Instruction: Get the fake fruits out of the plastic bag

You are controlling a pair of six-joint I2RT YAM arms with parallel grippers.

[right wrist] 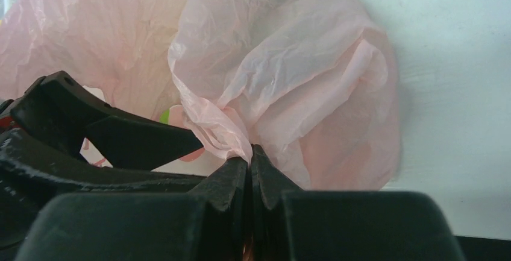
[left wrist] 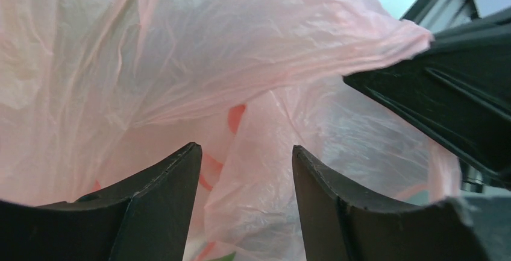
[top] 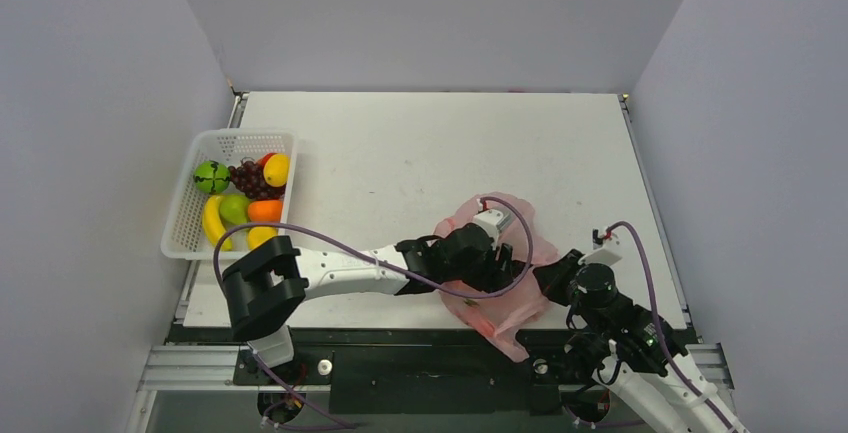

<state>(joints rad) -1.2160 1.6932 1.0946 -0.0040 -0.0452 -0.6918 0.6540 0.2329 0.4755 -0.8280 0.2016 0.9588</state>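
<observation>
From above, the plastic bag (top: 500, 321) lay crumpled on the white table (top: 420, 143), near its front edge and right of the middle. The left arm reached across to it, and the left gripper (top: 508, 258) sat on top of the pink film. The right gripper (top: 548, 275) met the bag's right side. Well apart, at the table's left edge, a white mesh basket (top: 245, 134) held the fake fruits: a green watermelon (top: 211, 176), purple grapes (top: 248, 179), a yellow lemon (top: 277, 169), a green pear (top: 234, 209), an orange (top: 265, 210) and a banana (top: 213, 223).

In the left wrist view, the left gripper (left wrist: 247, 170) had its jaws spread. Wrinkled pink film (left wrist: 181, 62) filled the gap and the space ahead, and neither finger was visibly clamping it. Red-orange marks showed through the film. A black finger of the right gripper came in from the upper right, with a drawn-up point of film at its tip.

In the right wrist view, the right gripper (right wrist: 250, 155) had its fingers pressed together, pinching a gathered fold of the bag (right wrist: 289, 68). A dark finger of the left gripper lay at the left, against the film. No fruit could be clearly made out inside the bag.
</observation>
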